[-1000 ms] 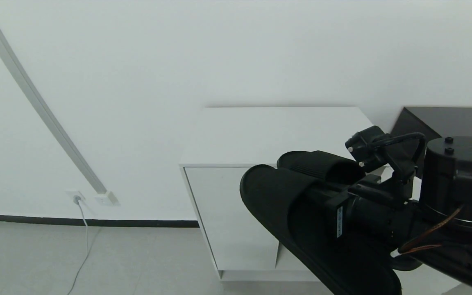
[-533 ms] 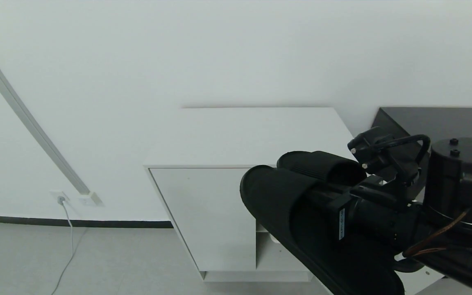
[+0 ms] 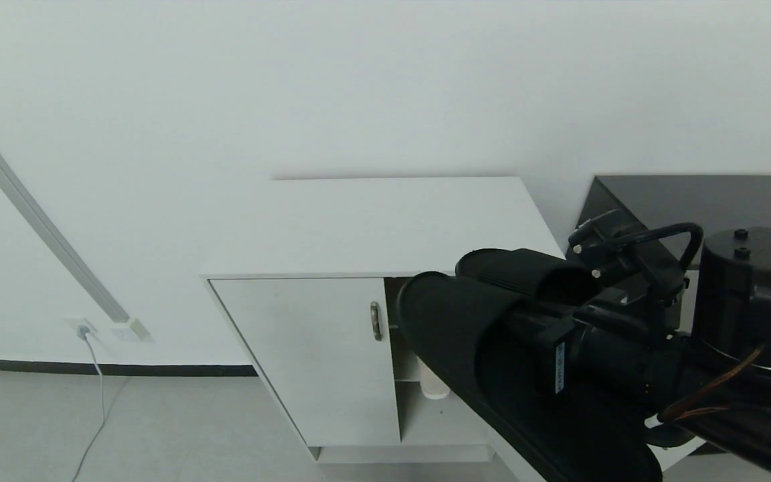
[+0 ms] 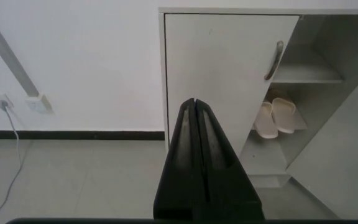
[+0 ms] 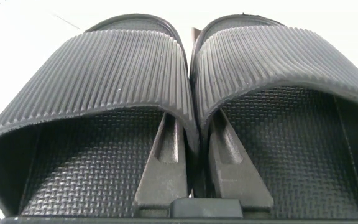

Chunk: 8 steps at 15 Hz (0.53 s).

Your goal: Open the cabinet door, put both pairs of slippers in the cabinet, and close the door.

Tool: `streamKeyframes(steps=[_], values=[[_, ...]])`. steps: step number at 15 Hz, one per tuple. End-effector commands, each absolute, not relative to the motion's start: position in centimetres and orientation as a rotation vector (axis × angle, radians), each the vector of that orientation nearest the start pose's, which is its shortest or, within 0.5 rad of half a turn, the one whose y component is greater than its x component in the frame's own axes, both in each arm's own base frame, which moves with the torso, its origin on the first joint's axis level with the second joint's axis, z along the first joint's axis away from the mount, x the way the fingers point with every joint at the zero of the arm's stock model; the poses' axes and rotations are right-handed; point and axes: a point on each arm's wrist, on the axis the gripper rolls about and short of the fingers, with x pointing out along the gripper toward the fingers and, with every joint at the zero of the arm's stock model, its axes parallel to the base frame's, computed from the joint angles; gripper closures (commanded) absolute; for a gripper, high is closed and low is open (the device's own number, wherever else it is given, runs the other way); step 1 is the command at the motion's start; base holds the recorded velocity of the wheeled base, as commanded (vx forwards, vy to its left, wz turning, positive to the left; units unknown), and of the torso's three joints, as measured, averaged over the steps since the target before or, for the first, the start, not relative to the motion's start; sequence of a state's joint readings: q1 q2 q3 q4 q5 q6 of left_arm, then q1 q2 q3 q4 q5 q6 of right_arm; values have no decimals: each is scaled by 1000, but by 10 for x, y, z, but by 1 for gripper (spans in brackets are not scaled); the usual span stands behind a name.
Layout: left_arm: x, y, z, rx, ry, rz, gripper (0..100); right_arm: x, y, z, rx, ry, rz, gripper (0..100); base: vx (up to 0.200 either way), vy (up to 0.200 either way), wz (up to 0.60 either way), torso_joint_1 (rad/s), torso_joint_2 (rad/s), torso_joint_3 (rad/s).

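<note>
A pair of black slippers (image 3: 466,321) hangs in front of the white cabinet (image 3: 385,227), held side by side. My right gripper (image 5: 194,155) is shut on the slippers' (image 5: 129,68) two adjoining inner walls, one finger inside each. The cabinet's left door (image 3: 312,355) with its metal handle (image 3: 375,321) is closed. The right side stands open, showing shelves. A pair of white slippers (image 4: 275,118) lies on a shelf inside, and one of them (image 3: 436,388) shows below the black pair. My left gripper (image 4: 194,106) is shut with nothing in it, low in front of the closed door (image 4: 229,68).
The opened right door (image 4: 347,162) swings out toward me. A dark table (image 3: 707,194) stands right of the cabinet against the wall. A wall socket with a hanging cable (image 3: 81,329) and a slanted conduit (image 3: 24,201) are to the left. Grey floor (image 3: 158,428) lies before the cabinet.
I have shifted to the right, so the cabinet sits further left in the picture and its handle and open right side now show. The right gripper still holds the black slippers.
</note>
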<state>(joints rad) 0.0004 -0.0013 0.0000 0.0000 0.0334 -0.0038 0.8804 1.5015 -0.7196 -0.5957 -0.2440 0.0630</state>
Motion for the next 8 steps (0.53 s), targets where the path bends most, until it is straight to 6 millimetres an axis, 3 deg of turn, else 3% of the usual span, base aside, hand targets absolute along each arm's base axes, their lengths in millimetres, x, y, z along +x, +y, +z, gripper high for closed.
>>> streamKeyframes(steps=[1, 8], values=[[-23, 1, 75, -5, 0, 34, 100, 167, 195, 209, -44, 185, 632, 100, 0, 0, 0, 0, 0, 0], [-23, 1, 75, -5, 0, 34, 100, 167, 194, 201, -88, 197, 632, 100, 0, 0, 0, 0, 0, 0]])
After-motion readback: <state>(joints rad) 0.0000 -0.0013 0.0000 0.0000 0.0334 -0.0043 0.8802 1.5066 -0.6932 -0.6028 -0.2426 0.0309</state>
